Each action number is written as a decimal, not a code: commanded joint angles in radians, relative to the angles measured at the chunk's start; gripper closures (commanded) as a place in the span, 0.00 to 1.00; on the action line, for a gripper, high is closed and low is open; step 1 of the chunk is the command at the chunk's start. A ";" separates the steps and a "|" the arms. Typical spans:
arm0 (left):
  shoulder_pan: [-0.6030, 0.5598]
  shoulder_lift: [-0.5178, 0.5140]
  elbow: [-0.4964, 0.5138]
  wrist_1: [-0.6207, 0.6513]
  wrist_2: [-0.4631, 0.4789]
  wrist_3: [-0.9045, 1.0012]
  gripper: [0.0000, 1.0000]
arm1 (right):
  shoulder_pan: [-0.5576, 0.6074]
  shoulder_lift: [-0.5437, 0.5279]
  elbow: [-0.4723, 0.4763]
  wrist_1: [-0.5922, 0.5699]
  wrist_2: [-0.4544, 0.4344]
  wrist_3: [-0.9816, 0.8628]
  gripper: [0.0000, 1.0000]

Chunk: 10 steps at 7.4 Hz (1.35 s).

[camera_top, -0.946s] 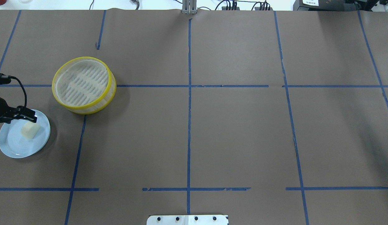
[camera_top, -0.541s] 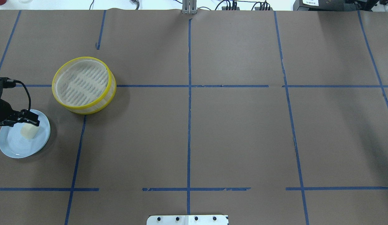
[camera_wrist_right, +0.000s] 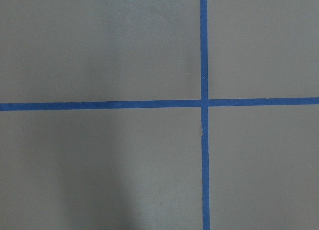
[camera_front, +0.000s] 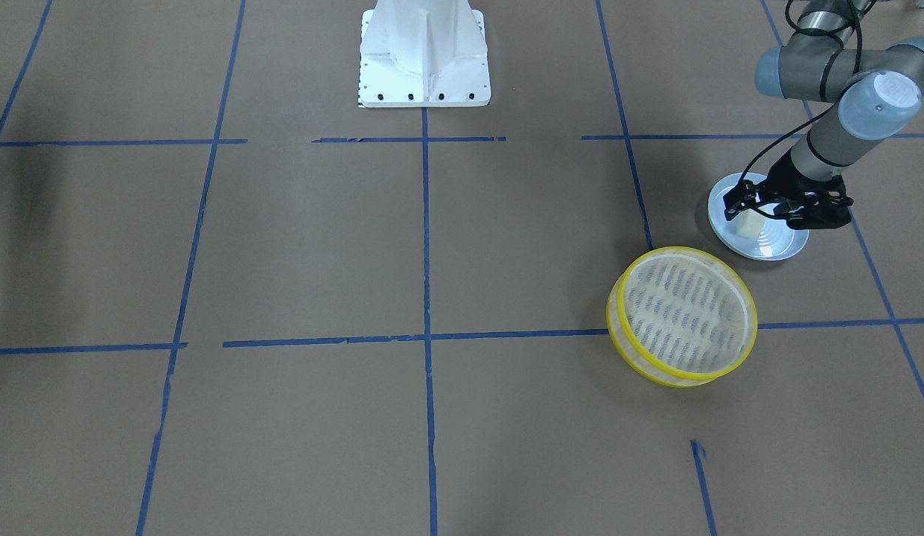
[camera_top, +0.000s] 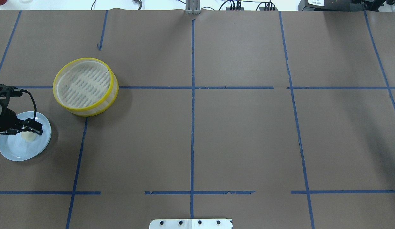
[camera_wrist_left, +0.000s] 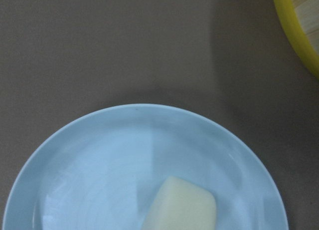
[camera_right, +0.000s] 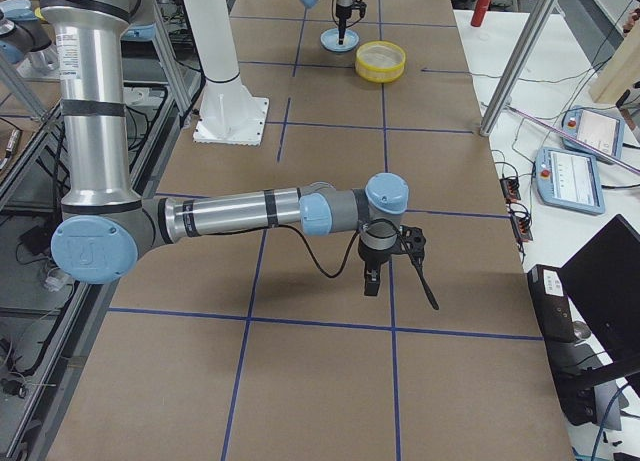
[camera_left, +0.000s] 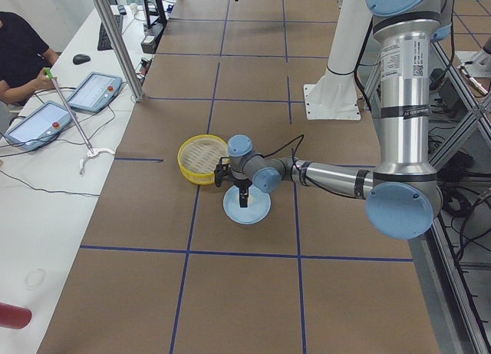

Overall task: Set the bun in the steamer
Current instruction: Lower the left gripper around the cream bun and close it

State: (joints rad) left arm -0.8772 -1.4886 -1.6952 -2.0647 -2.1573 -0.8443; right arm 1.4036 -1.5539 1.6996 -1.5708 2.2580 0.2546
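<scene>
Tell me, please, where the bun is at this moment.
In the overhead view the bun lies on the pale blue plate at the view's left edge, just under the left gripper and nearer the robot than the steamer.

The left gripper hangs over the far part of a pale blue plate at the left edge of the brown, blue-taped table, partly covering the bun that lies on it. The yellow-rimmed steamer stands near the plate, not touching it
</scene>
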 commanded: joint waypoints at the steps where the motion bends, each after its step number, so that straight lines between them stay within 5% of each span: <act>1: 0.001 -0.001 0.002 0.000 0.008 0.001 0.12 | 0.000 0.000 0.000 0.000 0.000 0.000 0.00; 4: 0.001 -0.004 0.000 -0.002 0.008 0.001 0.44 | 0.000 0.000 0.000 0.000 0.000 0.000 0.00; 10: 0.001 -0.002 0.000 -0.002 0.008 -0.001 0.65 | 0.000 0.000 0.000 0.000 0.000 0.000 0.00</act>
State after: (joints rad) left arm -0.8759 -1.4905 -1.6962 -2.0663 -2.1491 -0.8452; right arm 1.4036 -1.5539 1.6996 -1.5708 2.2580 0.2546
